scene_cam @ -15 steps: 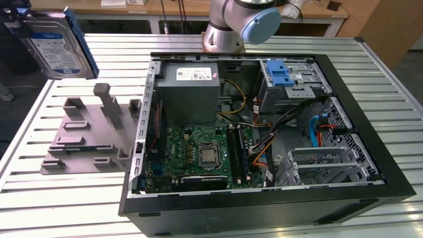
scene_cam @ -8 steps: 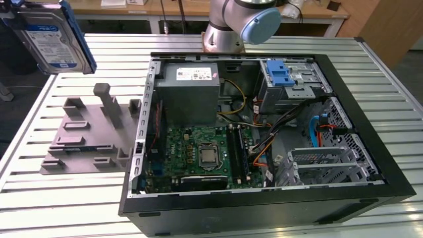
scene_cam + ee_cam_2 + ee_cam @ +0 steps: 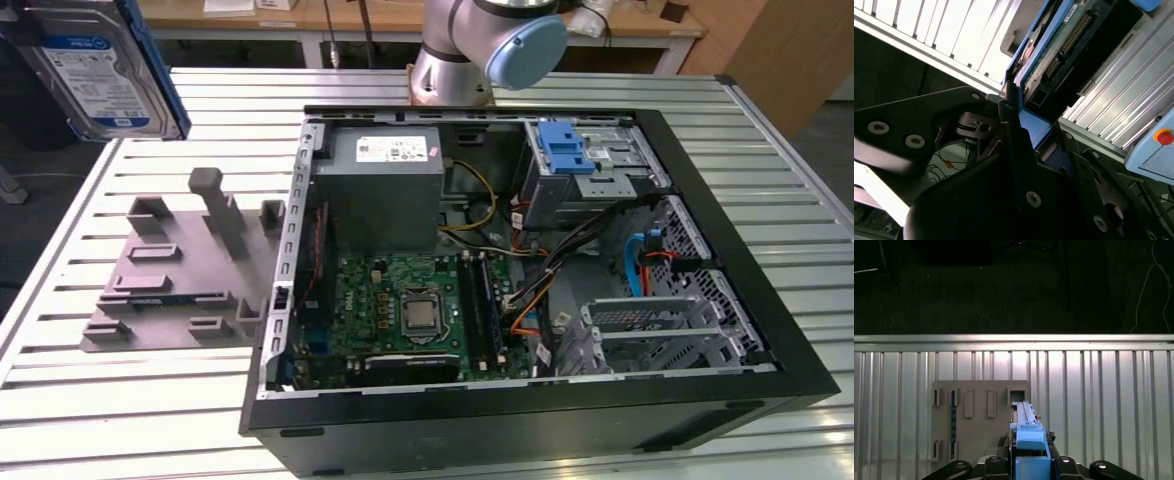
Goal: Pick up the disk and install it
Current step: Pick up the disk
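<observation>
At ten o'clock of the exterior view, the disk [image 3: 100, 65] is held upright, raised off the worktop [image 3: 134, 420] and outside the computer case [image 3: 534, 250]. In the first wrist view the hand [image 3: 1031, 461] is clamped on the disk's blue frame, over the grey holder plate [image 3: 979, 430]. Judge the disk rigid, fairly heavy and shock-sensitive, with a slick label face. Grip the frame edges, never the circuit board.

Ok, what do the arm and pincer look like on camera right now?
The arm is a silver-grey tube with a round light-blue joint cap. The pincer is black: angular linkage plates studded with silver screws.
</observation>
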You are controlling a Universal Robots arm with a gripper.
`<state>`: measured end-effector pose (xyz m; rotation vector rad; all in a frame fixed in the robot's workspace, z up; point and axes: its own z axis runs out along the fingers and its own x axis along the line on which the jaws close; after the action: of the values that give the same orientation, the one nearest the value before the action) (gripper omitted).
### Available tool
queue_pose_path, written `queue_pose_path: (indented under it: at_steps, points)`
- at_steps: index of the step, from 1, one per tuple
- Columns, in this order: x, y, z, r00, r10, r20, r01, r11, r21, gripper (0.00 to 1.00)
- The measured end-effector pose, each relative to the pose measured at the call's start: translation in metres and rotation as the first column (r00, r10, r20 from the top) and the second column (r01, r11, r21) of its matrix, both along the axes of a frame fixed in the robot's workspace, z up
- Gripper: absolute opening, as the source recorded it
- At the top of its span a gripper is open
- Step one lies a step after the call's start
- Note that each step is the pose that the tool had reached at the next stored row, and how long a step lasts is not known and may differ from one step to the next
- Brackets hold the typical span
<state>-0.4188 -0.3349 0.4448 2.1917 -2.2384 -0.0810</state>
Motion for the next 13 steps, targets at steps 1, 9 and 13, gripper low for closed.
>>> queue_pose_path:
  at_steps: [1, 9, 13]
  points:
    - [0.0, 0.0, 0.0016, 1.0, 0.0, 0.0, 0.0, 1.0, -0.0001, 0.36]
    - [0.0, 0.0, 0.0067, 1.0, 0.0, -0.0001, 0.0, 1.0, -0.0001, 0.36]
    - [0.0, -0.0033, 0.0067, 1.0, 0.0, 0.0, 0.0, 1.0, -0.0001, 0.36]
